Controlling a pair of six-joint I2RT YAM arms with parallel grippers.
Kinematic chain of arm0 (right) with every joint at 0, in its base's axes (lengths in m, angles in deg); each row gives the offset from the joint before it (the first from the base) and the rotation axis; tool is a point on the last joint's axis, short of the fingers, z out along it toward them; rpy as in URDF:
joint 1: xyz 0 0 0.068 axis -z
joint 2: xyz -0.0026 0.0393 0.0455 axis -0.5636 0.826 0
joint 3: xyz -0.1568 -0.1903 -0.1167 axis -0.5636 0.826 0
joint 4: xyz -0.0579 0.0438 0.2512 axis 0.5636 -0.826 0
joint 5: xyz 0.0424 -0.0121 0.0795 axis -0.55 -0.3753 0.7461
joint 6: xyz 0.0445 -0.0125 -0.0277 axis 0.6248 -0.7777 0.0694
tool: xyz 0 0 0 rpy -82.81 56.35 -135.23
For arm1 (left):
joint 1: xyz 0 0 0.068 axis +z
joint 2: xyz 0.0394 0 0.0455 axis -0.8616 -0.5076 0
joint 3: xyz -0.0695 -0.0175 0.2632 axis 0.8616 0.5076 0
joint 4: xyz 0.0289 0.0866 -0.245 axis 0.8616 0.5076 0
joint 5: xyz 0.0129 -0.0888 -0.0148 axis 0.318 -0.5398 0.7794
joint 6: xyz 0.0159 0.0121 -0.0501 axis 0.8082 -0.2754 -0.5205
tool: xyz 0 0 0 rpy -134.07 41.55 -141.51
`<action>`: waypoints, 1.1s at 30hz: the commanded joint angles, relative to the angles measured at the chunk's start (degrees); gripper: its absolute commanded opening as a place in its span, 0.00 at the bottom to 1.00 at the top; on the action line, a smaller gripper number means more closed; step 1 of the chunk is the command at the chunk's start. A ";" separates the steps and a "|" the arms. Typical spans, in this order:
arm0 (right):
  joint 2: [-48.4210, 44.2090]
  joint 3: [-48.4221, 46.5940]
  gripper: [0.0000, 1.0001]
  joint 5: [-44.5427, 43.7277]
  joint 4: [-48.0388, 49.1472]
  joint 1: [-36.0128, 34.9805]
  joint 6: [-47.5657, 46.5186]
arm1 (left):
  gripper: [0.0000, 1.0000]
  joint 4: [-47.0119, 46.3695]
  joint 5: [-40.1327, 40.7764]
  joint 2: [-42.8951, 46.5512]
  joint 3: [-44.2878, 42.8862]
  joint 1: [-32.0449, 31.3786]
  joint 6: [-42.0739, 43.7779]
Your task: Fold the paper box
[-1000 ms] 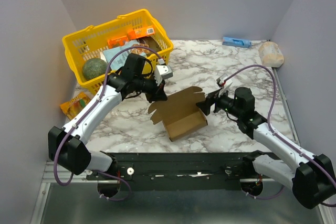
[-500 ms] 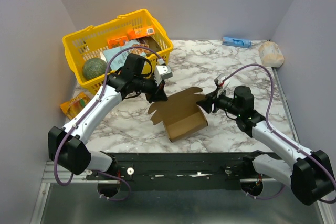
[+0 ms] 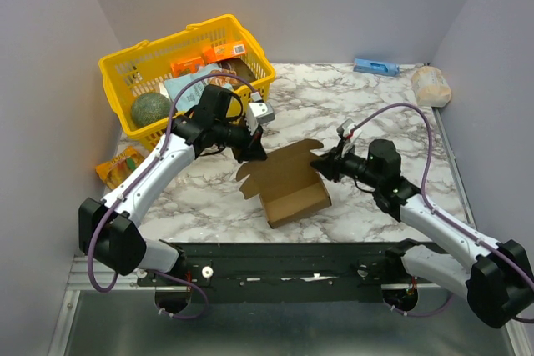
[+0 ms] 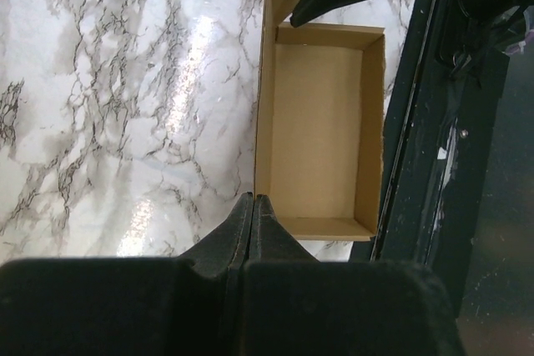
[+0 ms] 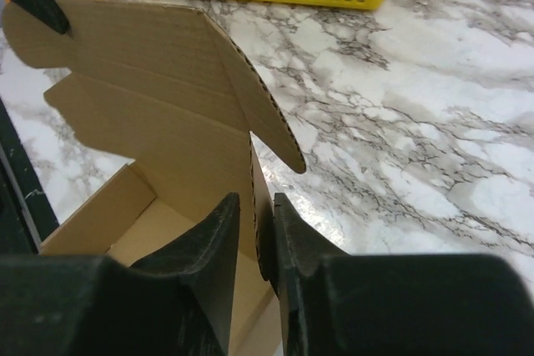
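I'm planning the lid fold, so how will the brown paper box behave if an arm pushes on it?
The paper box is probably light and apt to slide: it has thin corrugated walls, is empty inside and sits on the smooth marble table. Its raised lid flap likely bends at the crease rather than resisting. The walls look fairly stiff, as they stand square.

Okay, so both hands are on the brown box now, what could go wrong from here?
1. The left hand pinches the upright lid of the paper box only near a corner; pulling could crease or tear it there.
2. The right hand straddles the lid's small side flap below the rounded ear flap; it may crush that flap instead of tucking it.
3. Nothing pins the box down, so it may slide on the marble table.
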 commanded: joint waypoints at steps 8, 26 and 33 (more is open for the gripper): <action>-0.26 -2.22 0.23 -19.48 -3.07 -7.93 0.43 | 0.00 -4.75 3.22 -0.91 0.82 -0.16 -4.23; -0.78 -2.32 0.24 -24.61 -8.98 -10.31 0.79 | 0.00 -5.01 9.30 -0.74 1.17 -0.16 -4.49; 0.62 -1.61 0.24 -19.76 -4.31 -10.31 -0.09 | 0.00 -5.28 7.09 -0.74 1.52 -0.24 -4.41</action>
